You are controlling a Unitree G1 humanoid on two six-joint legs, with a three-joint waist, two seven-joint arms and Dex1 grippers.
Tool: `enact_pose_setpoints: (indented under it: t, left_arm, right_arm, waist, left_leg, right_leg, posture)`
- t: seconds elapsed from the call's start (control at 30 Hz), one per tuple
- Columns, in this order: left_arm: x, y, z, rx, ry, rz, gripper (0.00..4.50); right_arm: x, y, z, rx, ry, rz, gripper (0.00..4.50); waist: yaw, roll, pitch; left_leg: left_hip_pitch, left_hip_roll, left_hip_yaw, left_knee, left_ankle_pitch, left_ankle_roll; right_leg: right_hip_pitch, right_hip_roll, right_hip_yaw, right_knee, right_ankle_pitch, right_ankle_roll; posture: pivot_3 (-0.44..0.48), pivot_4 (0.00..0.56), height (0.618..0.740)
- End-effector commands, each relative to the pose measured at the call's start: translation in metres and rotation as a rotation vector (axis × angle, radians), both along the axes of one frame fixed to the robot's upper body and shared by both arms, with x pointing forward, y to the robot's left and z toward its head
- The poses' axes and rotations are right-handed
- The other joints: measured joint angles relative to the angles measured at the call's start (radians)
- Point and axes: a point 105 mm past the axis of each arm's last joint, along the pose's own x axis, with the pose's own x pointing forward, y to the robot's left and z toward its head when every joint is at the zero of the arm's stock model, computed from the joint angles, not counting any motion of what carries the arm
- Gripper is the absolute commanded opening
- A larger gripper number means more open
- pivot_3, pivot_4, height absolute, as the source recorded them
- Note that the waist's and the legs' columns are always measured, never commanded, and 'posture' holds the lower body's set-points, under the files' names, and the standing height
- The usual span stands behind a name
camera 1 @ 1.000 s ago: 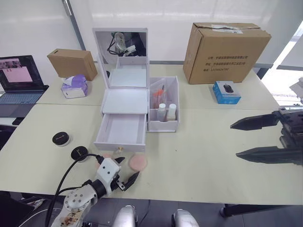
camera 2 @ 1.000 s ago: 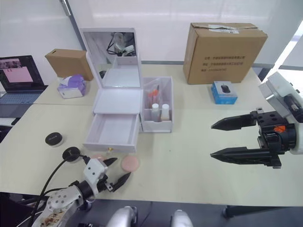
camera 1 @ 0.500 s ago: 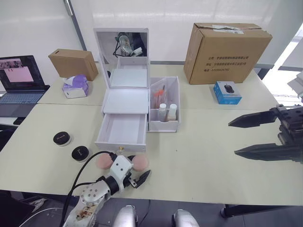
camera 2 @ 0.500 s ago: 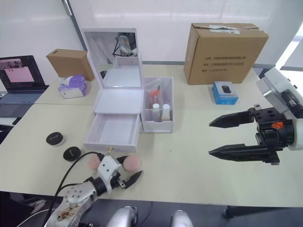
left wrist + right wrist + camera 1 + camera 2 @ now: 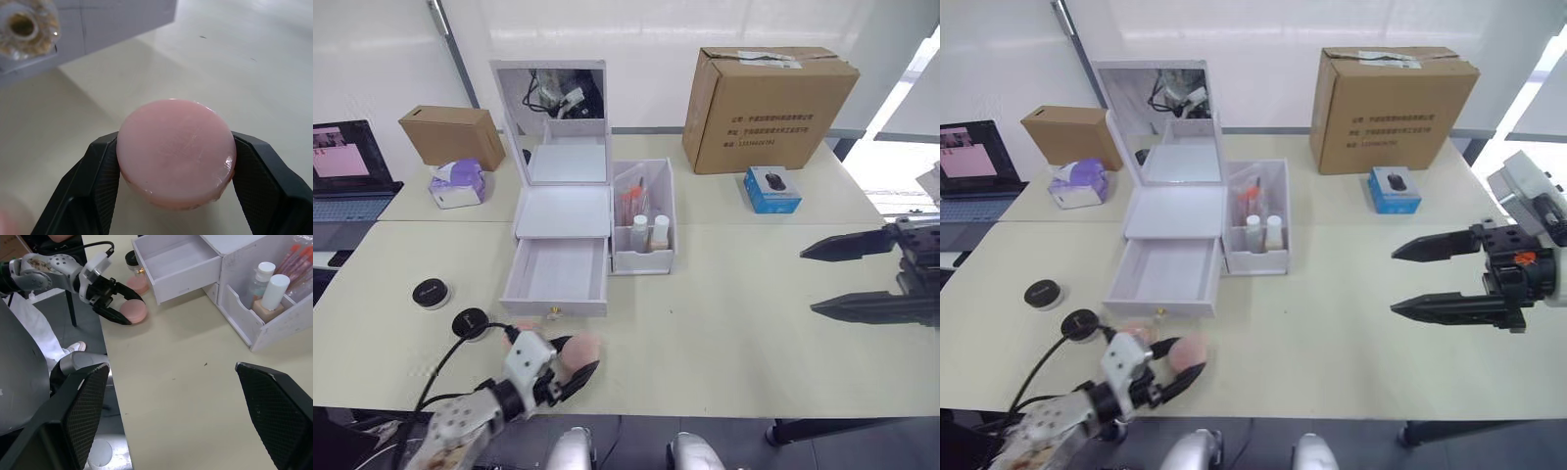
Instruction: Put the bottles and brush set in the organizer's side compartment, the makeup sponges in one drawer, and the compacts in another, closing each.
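My left gripper (image 5: 566, 360) is shut on a round pink makeup sponge (image 5: 176, 149) low over the table's front edge, with a black finger (image 5: 100, 176) on each side of it. The second sponge (image 5: 138, 284) lies just in front of the organizer's (image 5: 563, 201) open lower drawer (image 5: 558, 269). Two bottles (image 5: 649, 232) and the brush set (image 5: 633, 201) stand in the side compartment (image 5: 666, 201). Both black-lidded compacts (image 5: 431, 292) (image 5: 470, 321) sit on the table to the left of the drawer. My right gripper (image 5: 808, 282) hovers open at the far right, holding nothing.
A large cardboard box (image 5: 769, 108) and a small blue box (image 5: 771, 188) stand at the back right. A smaller brown box (image 5: 450, 135), a tissue pack (image 5: 455, 184) and a laptop (image 5: 337, 166) are at the back left. The organizer's mirror lid (image 5: 548, 108) stands upright.
My left gripper has slid right to the nearer pink sponge and shut on it. The right gripper has moved slightly right. The camera has shifted a little.
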Motion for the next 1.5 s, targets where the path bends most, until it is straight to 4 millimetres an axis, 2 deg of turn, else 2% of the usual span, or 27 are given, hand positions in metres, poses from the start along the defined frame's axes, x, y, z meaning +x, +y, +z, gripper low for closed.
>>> enact_pose_setpoints:
  t: [0.03,0.13,0.23,0.3,0.37,0.43,0.57,0.77,0.9,0.97,1.13,1.23,1.5]
  left_arm:
    - [-0.025,0.005,0.021,-0.066,0.063,-0.061,2.95]
    - [-0.040,0.021,0.035,-0.087,0.108,-0.039,2.95]
    - [-0.046,0.039,0.049,-0.102,0.117,-0.009,2.95]
    - [-0.053,0.050,0.060,-0.076,0.116,-0.039,2.95]
    - [-0.054,0.054,0.080,-0.057,0.122,-0.117,2.95]
    - [-0.048,0.057,0.100,-0.051,0.106,-0.162,2.95]
    - [-0.028,0.057,0.124,0.007,0.051,-0.230,2.95]
    - [0.023,0.050,0.153,0.036,-0.070,-0.283,2.95]
    - [0.056,0.044,0.158,0.036,-0.119,-0.299,2.95]
    - [0.082,0.037,0.150,0.059,-0.141,-0.296,2.95]
    - [0.116,0.033,0.139,0.099,-0.136,-0.279,2.95]
    - [0.123,0.038,0.131,0.131,-0.121,-0.282,2.95]
    - [0.121,0.039,0.125,0.172,-0.115,-0.303,2.95]
  right_arm:
    - [0.001,0.012,0.004,0.032,-0.027,0.067,4.50]
    - [0.003,0.022,0.011,0.090,-0.038,0.128,4.50]
    - [0.007,0.032,0.026,0.191,-0.055,0.176,4.50]
    - [0.010,0.040,0.034,0.238,-0.072,0.214,4.50]
    - [0.014,0.045,0.034,0.248,-0.081,0.232,4.50]
    - [0.015,0.047,0.030,0.246,-0.081,0.241,4.50]
    - [0.012,0.051,0.026,0.245,-0.081,0.243,4.50]
    - [0.003,0.048,0.024,0.232,-0.099,0.187,4.50]
    - [-0.005,0.044,0.025,0.223,-0.117,0.141,4.50]
    - [-0.013,0.040,0.023,0.216,-0.116,0.106,4.50]
    - [-0.022,0.036,0.021,0.201,-0.134,0.043,4.50]
    - [-0.026,0.036,0.022,0.199,-0.142,0.024,4.50]
    - [-0.029,0.037,0.020,0.195,-0.152,0.005,4.50]
  waist:
    - [0.000,0.000,0.000]
    - [0.002,-0.001,0.001]
    - [0.006,-0.002,0.002]
    - [0.005,-0.002,0.001]
    - [0.004,-0.005,0.001]
    - [0.014,-0.005,0.001]
    - [0.023,-0.004,0.001]
    - [0.026,-0.003,0.001]
    - [0.019,-0.003,0.001]
    - [0.024,-0.002,0.001]
    - [0.021,-0.004,0.002]
    - [0.012,-0.004,0.002]
    - [0.002,-0.004,0.002]
  left_leg:
    - [0.000,-0.001,0.001,0.000,0.000,0.000]
    - [-0.001,0.000,0.001,-0.001,0.000,0.000]
    - [-0.003,-0.001,0.002,-0.001,0.000,0.000]
    - [-0.003,-0.001,0.002,-0.001,-0.003,-0.005]
    - [-0.003,0.000,0.002,-0.001,-0.004,-0.006]
    - [-0.004,0.000,0.000,-0.001,-0.004,-0.006]
    - [-0.005,-0.001,0.002,0.000,-0.004,-0.006]
    - [-0.005,-0.001,0.001,-0.001,-0.001,-0.002]
    - [-0.005,0.000,0.001,-0.001,0.001,0.001]
    - [-0.004,0.000,0.000,-0.001,0.001,0.001]
    - [-0.004,0.001,-0.004,0.000,0.001,0.002]
    - [-0.004,0.003,-0.005,0.000,0.001,0.002]
    - [-0.001,0.010,-0.001,-0.001,0.001,0.002]
  right_leg:
    - [0.000,-0.001,0.000,0.000,0.000,0.000]
    - [-0.003,-0.002,0.000,0.000,0.000,0.000]
    - [-0.003,-0.003,-0.001,0.000,0.000,0.000]
    - [-0.005,-0.003,-0.001,0.000,0.000,0.000]
    - [-0.005,-0.002,-0.001,0.002,0.000,0.000]
    - [-0.006,-0.002,-0.003,0.002,0.000,0.000]
    - [-0.006,-0.003,-0.002,0.002,0.000,-0.001]
    - [-0.006,-0.001,-0.002,0.004,0.001,-0.001]
    - [-0.006,0.001,0.000,0.004,0.001,-0.001]
    - [-0.006,0.003,0.000,0.004,0.001,-0.001]
    - [0.002,0.009,0.005,0.004,0.007,0.004]
    - [0.000,0.013,0.008,0.004,0.007,0.005]
    - [0.001,0.019,0.013,0.003,0.006,0.003]
  posture:
    - [0.000,0.150,0.740]
    - [0.000,0.150,0.740]
    - [0.000,0.150,0.740]
    - [0.000,0.150,0.740]
    - [0.000,0.150,0.740]
    - [0.000,0.150,0.740]
    - [0.000,0.150,0.740]
    - [0.000,0.150,0.740]
    - [0.000,0.150,0.740]
    - [0.000,0.150,0.740]
    - [0.000,0.150,0.740]
    - [0.000,0.150,0.740]
    - [0.000,0.150,0.740]
